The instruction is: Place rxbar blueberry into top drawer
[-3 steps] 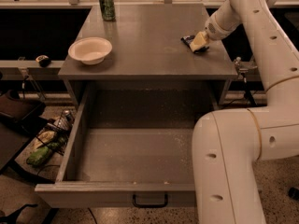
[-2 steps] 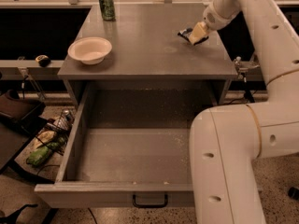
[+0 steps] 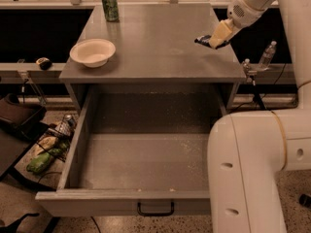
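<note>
My gripper [image 3: 214, 39] is over the right side of the grey cabinet top [image 3: 160, 38], lifted off the surface. It is shut on the rxbar blueberry [image 3: 202, 40], a small dark bar whose end sticks out to the left of the pale fingers [image 3: 219, 33]. The top drawer [image 3: 141, 152] is pulled wide open below and in front, with a speckled grey floor, tall sides and a black handle [image 3: 155, 209] on its front panel. Nothing lies in the drawer.
A white bowl [image 3: 92, 51] sits at the left of the cabinet top and a green can [image 3: 110, 5] stands at its back left. My white arm [image 3: 252, 164] fills the lower right. A water bottle [image 3: 267, 55] stands right of the cabinet; bags and clutter [image 3: 46, 147] lie lower left.
The gripper has risen off the cabinet top with the bar in it and moved slightly to the right and up. The drawer, bowl and can have not moved.
</note>
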### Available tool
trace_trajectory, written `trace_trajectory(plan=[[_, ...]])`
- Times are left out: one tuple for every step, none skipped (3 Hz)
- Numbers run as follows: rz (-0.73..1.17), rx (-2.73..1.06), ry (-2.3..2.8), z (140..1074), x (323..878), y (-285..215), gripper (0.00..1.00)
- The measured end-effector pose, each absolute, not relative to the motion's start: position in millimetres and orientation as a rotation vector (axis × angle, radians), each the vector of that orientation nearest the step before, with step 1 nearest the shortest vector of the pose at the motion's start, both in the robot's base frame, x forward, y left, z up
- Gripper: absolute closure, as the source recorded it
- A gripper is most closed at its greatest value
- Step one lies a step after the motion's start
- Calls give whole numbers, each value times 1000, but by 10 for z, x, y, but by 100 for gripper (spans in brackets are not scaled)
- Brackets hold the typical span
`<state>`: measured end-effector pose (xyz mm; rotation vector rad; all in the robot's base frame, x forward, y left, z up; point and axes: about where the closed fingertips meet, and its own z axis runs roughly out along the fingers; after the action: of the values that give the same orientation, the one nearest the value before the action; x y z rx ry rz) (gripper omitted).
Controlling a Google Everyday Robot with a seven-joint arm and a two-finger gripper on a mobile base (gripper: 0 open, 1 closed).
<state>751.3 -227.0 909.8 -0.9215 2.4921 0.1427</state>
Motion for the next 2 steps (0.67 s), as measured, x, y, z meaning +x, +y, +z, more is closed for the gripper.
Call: trace_trajectory(plan=[[192,-840,2533,9087,7269,-2447,100],[172,-837,2460,9173,7443,-2340,100]])
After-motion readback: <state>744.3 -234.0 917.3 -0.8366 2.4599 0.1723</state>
